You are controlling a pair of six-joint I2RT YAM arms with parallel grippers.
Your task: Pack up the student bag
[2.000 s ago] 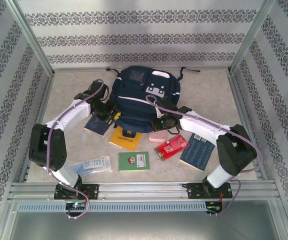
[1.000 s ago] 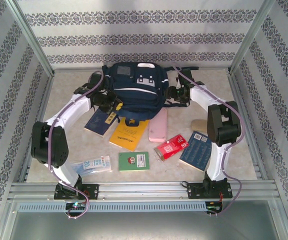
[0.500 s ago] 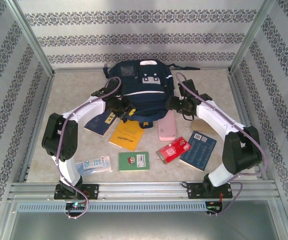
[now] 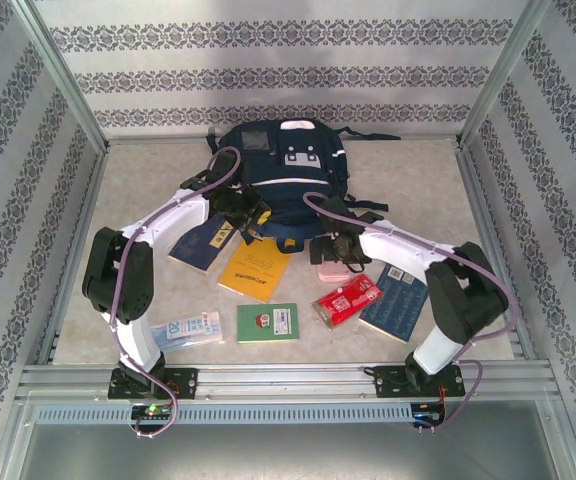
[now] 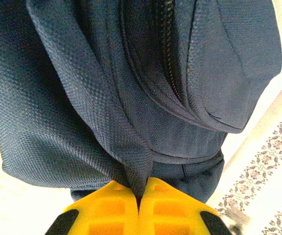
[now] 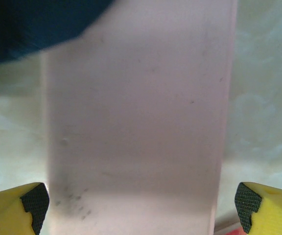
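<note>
At the far middle of the desk point(image 4: 138, 200), close to the back wall, lay the student bag point(image 4: 283, 180), with its lower end turned to the arms. We judged it soft and limp, bulky but not fragile. Its woven cloth looked rough enough not to slip, yet it would sag and fold when lifted at one point.

The left tool point(image 4: 251, 213) was closed tight on a fold of this navy cloth, and on the left wrist view its yellow fingers point(image 5: 111, 208) met with only the fabric between them. Such a pinch should serve to raise an edge or hold a mouth open, we thought. To carry the whole bag, a strap or a seam would be a better place. A zip point(image 5: 168, 54) ran just above the fold, and we could not tell if the main compartment was open.

The right tool point(image 6: 141, 200) hung with its jaws wide, one finger at each side of a pink flat case point(image 4: 330, 270), holding nothing. This case lay partly under the bag's edge, so the cloth could catch it.

Near the bag's lower end lay a yellow book point(image 4: 255, 268) and a navy notebook point(image 4: 200, 245). A red packet point(image 4: 346, 297) lay just beside the pink flat case and stood a little farther from the right tool.
</note>
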